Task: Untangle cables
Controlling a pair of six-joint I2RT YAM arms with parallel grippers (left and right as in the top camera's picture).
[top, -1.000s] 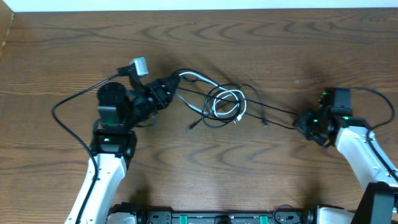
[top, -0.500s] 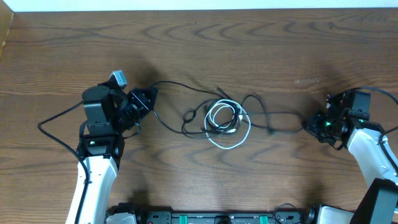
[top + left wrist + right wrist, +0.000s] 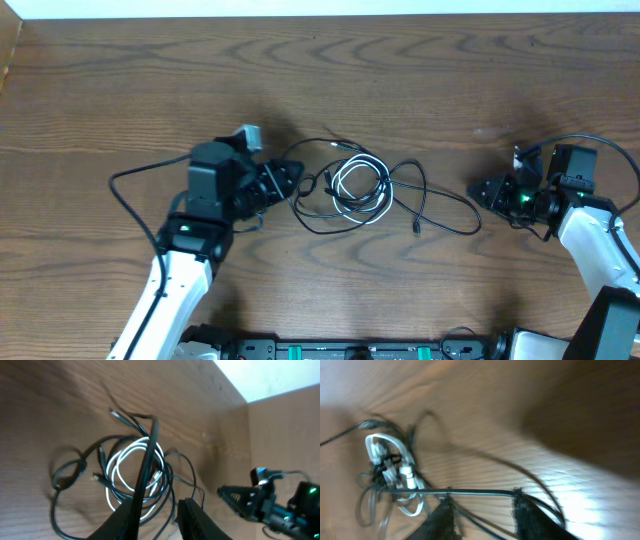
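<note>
The cables lie in a loose tangle at the table's centre. The coiled white cable (image 3: 345,181) sits in the middle, with black cables (image 3: 428,190) looped around it and a slack black loop trailing right. My left gripper (image 3: 290,180) is at the tangle's left edge, fingers apart. In the left wrist view (image 3: 162,517) a black cable (image 3: 146,465) rises from the white coil (image 3: 120,462) along the inner side of the left finger. My right gripper (image 3: 482,190) is open, just right of the slack loop. In the blurred right wrist view (image 3: 485,515) a black cable (image 3: 470,492) crosses in front of the fingertips, with the white coil (image 3: 395,467) beyond.
The brown wooden table (image 3: 400,70) runs to a pale back edge at the top of the overhead view. Thick black wires fixed to each arm loop out at the left (image 3: 125,190) and at the right (image 3: 610,150).
My left gripper swung out left, then came back right to the tangle. The black cable that was stretched to the right gripper has gone slack and lies in a loop. The right gripper shifted slightly left.
</note>
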